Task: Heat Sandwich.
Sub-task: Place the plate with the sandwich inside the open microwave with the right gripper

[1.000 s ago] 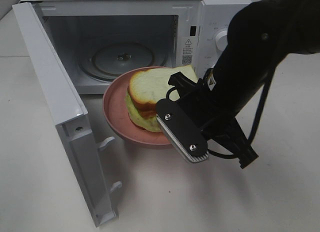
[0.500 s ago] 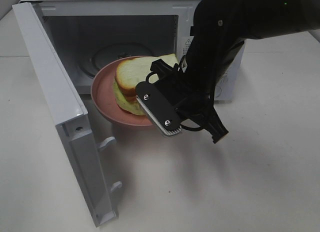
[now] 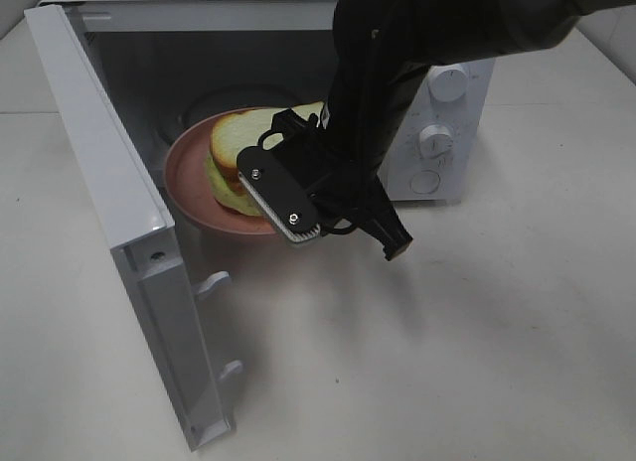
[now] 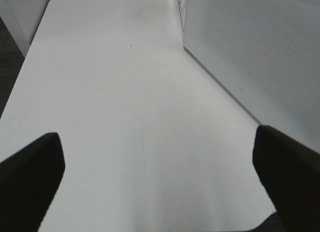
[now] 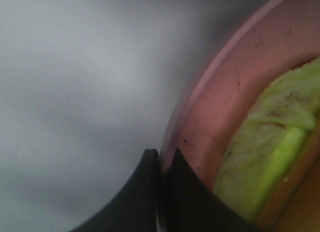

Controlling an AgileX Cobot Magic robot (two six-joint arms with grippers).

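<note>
Risk starts nearest: the microwave (image 3: 437,103) door (image 3: 119,213) stands open beside my path. My right gripper (image 5: 161,159) pinches only the rim of the pink plate (image 3: 189,183), half inside the microwave's mouth. A tilt could slide the sandwich (image 3: 238,143) off it, or the plate could clip the frame. My left gripper (image 4: 160,177) hangs spread wide outside the microwave.

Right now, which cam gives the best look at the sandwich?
Exterior high: most of the sandwich shows, sitting on the pink plate at the microwave opening. Right wrist gives only a blurred close-up of its green edge. Left wrist shows none of it.
</note>
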